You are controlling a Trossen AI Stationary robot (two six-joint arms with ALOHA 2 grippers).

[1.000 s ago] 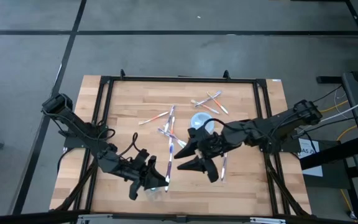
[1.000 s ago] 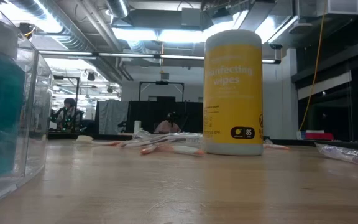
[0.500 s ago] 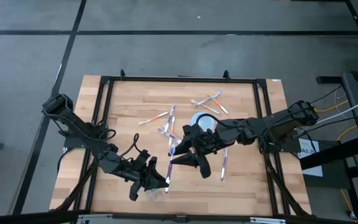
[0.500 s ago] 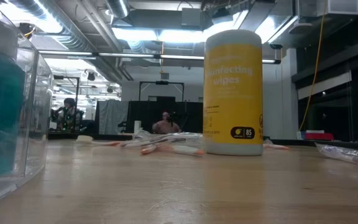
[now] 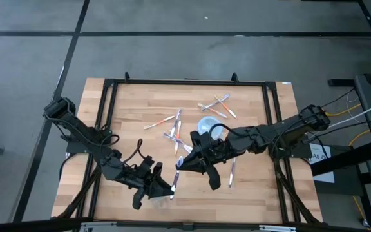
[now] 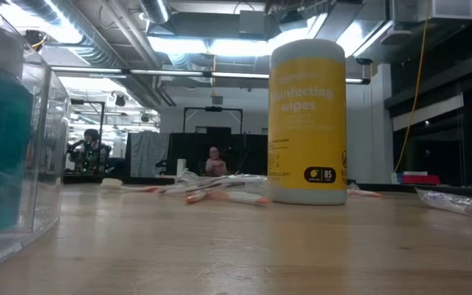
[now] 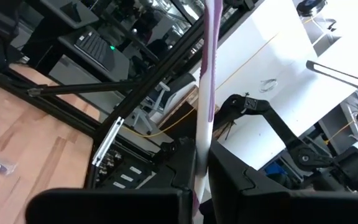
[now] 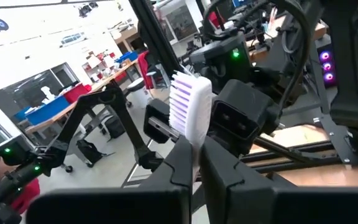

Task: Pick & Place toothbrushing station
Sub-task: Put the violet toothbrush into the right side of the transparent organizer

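A white and purple toothbrush (image 5: 175, 175) is held in the air over the table's near middle by both grippers. My left gripper (image 5: 166, 187) is shut on its handle end. My right gripper (image 5: 181, 165) is shut on it just below its bristled head (image 8: 190, 109). The yellow canister of wipes with a pale-blue top (image 5: 209, 125) stands upright on the table behind them, large in the low view (image 6: 307, 123). Other toothbrushes (image 5: 163, 121) (image 5: 215, 105) (image 5: 231, 173) lie flat on the wood. My left gripper pinches the toothbrush's shaft (image 7: 199, 177) between its two fingers, near the handle end. The fingers lie across the shaft, which runs on far past them, clear of the table. My right gripper pinches the neck just under the bristled head (image 8: 194, 144) between its two fingers, coming level from the table's right. The fingers lie across the brush and the head stands out beyond them.
A black frame (image 5: 185, 82) runs around the wooden table top. In the low view a clear box with something teal inside (image 6: 6, 139) stands close at the left, and a clear wrapped item (image 6: 461, 203) lies at the right. People sit in the room behind.
My right gripper has gone a little toward the table's left edge, up to the toothbrush in my left gripper, and has shut from wide open onto the brush below its head. My left gripper and the brush have stayed put.
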